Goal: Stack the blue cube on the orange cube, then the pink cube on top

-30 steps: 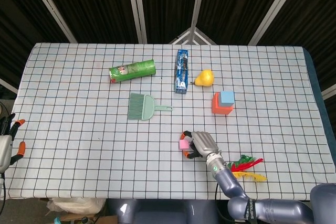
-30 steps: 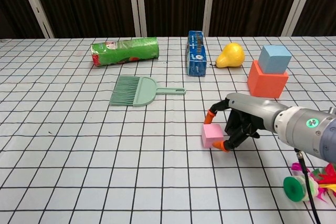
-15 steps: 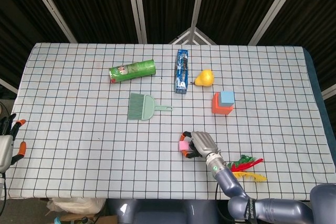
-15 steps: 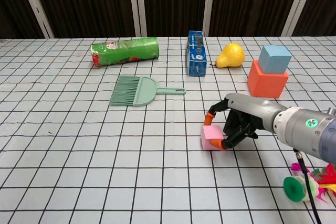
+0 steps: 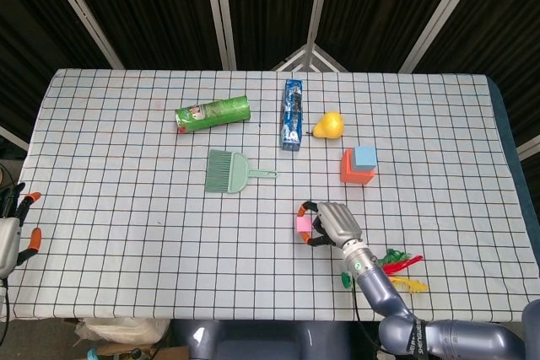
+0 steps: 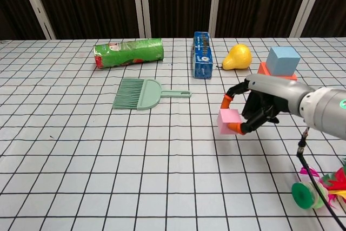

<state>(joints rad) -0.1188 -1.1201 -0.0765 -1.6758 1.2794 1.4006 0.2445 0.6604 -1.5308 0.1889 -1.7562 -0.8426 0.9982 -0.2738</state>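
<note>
Already the pink cube (image 6: 228, 121) was held between the orange-tipped fingers (image 6: 234, 129) of the right hand (image 6: 259, 107), apparently lifted, and was presumably to be carried onto the blue cube (image 6: 283, 60), which was stacked on the orange cube (image 5: 353, 171).

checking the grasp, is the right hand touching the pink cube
Touching. In the chest view the right hand pinches the pink cube between its orange fingertips.

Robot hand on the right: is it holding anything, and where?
Yes. The right robot hand pinches the pink cube by opposite sides, between its orange-tipped fingers.
</note>
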